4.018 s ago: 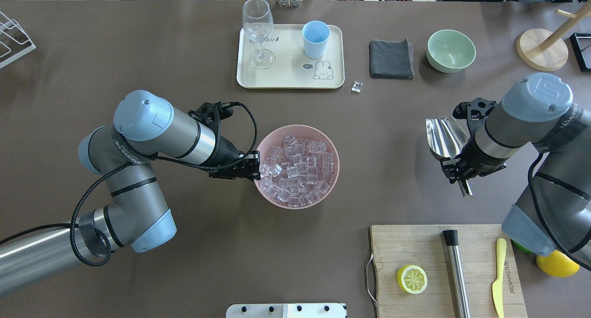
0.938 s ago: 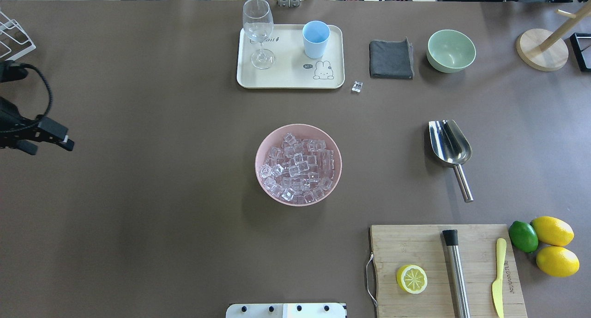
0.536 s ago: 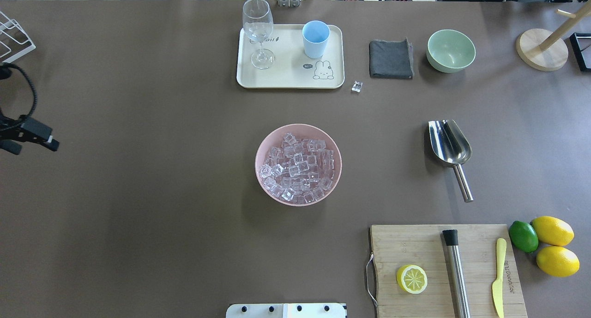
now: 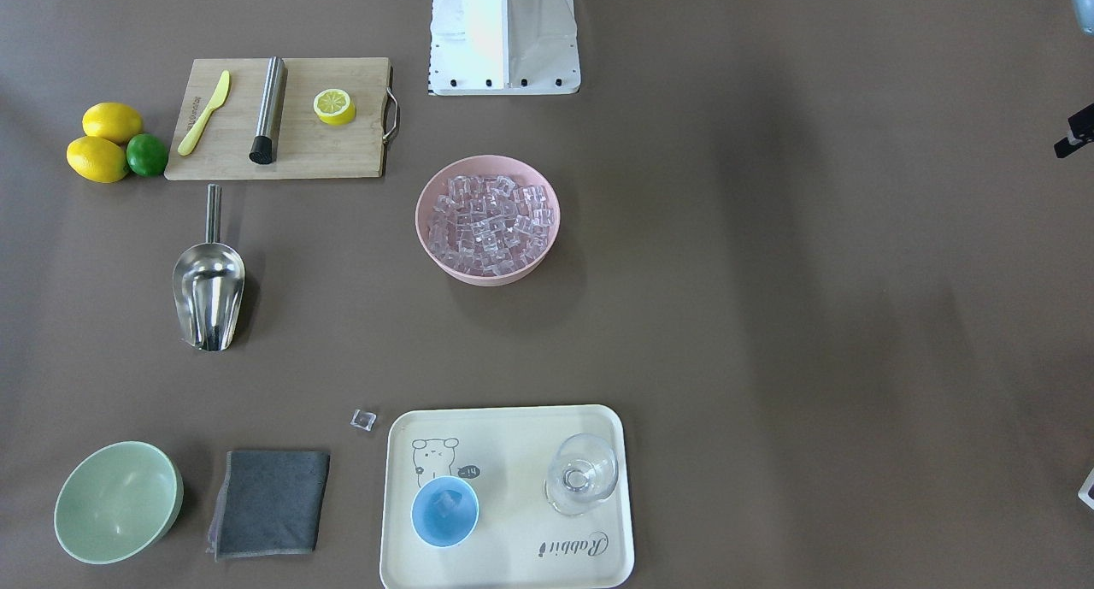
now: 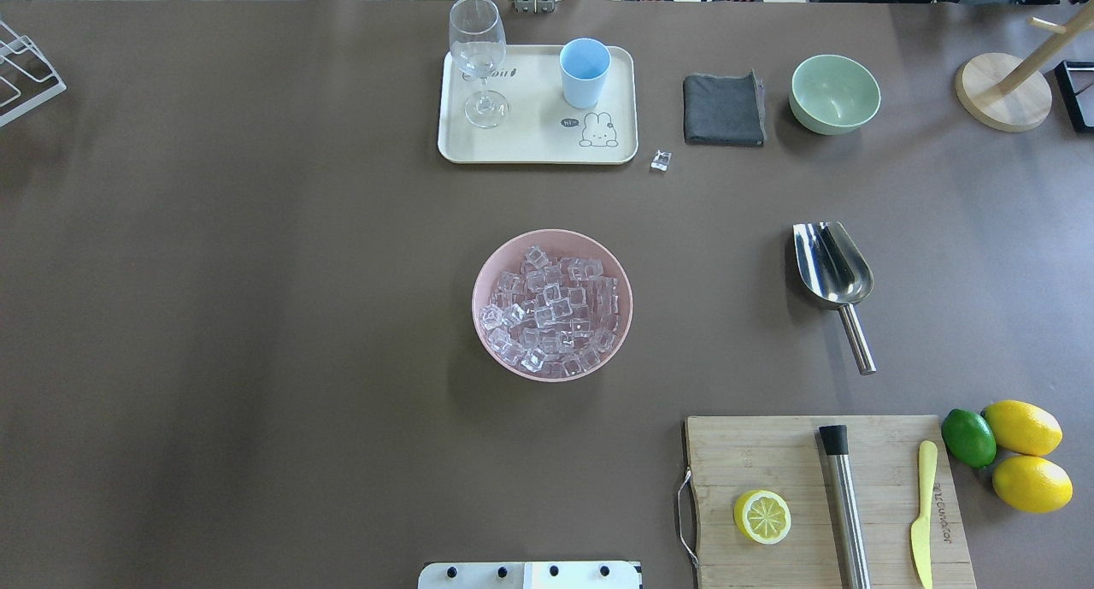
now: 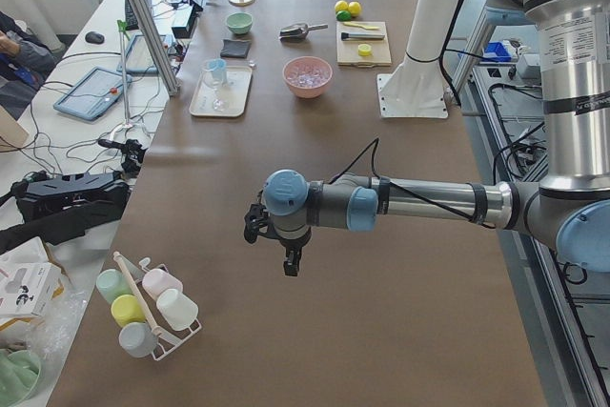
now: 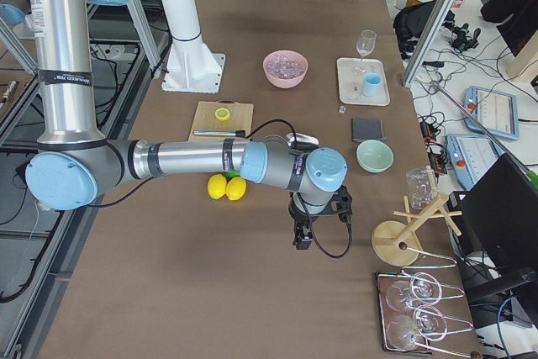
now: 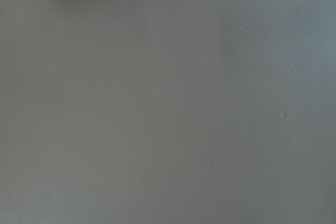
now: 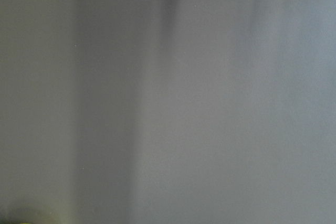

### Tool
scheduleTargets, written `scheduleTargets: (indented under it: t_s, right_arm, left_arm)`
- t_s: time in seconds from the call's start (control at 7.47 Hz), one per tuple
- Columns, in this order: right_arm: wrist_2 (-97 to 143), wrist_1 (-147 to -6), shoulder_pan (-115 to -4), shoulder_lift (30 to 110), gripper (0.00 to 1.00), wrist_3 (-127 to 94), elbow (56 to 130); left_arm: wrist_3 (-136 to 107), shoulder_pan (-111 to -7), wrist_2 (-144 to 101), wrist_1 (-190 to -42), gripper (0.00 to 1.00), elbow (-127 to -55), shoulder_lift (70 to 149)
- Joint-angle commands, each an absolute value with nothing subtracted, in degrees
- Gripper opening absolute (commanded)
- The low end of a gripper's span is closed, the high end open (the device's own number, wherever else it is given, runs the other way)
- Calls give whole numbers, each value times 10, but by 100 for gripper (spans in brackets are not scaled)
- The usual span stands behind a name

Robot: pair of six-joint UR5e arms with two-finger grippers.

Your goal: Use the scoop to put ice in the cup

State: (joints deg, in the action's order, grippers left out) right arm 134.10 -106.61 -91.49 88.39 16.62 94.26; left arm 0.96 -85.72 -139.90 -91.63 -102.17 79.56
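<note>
The ice [image 5: 551, 311] fills a pink bowl [image 5: 481, 281] at the table's middle. One loose cube [image 5: 659, 161] lies beside the tray. The light-blue cup [image 5: 585, 72] stands upright on the cream tray [image 5: 538, 144]; in the front view something glassy shows inside the cup [image 4: 444, 510]. The steel scoop [image 5: 833, 268] lies on the table right of the bowl, free and empty. My left gripper [image 6: 289, 259] and my right gripper [image 7: 301, 237] hang over bare table far out at the table's two ends, away from all of these. I cannot tell if either is open or shut.
A wine glass [image 5: 477, 55] stands on the tray. A grey cloth [image 5: 723, 110] and a green bowl [image 5: 834, 93] lie right of it. A cutting board [image 5: 769, 461] carries a steel rod, a lemon half and a yellow knife. Lemons and a lime [image 5: 968, 438] sit beside it.
Both arms have left the bowl and the scoop. The scoop now lies free on the table. The left gripper has slid out past the overhead view's left edge.
</note>
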Motion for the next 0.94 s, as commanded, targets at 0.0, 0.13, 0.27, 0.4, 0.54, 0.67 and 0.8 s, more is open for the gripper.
scheduleTargets:
  t_s: [0.0,0.13,0.27,0.4,0.54,0.67,0.8]
  right_arm:
    - [1339,-1066,-915,883,100,169,944]
    - [1340,-1066,-915,884,100,168,944]
    - [1340,-1066,-915,883,100,168,943]
    - [1340,-1066,-915,884,100,170,942]
    - [1340,-1066,-915,883,100,170,941]
    - [1340,-1066,-915,884,100,169,941]
    - [1340,-1066,-915,884,100,169,941]
  left_arm:
    - [32,-903,-1397,-917,97,-1002,781]
    - [60,-920,-1397,-914,97,-988,780]
    - [70,-925,-1398,-913,97,-978,780]
    - [69,-929,-1398,-912,97,-975,780]
    - [70,-929,-1397,-912,97,-969,780]
    - [64,-929,-1397,-912,97,-963,780]
    - [62,-929,-1395,-912,97,-963,786]
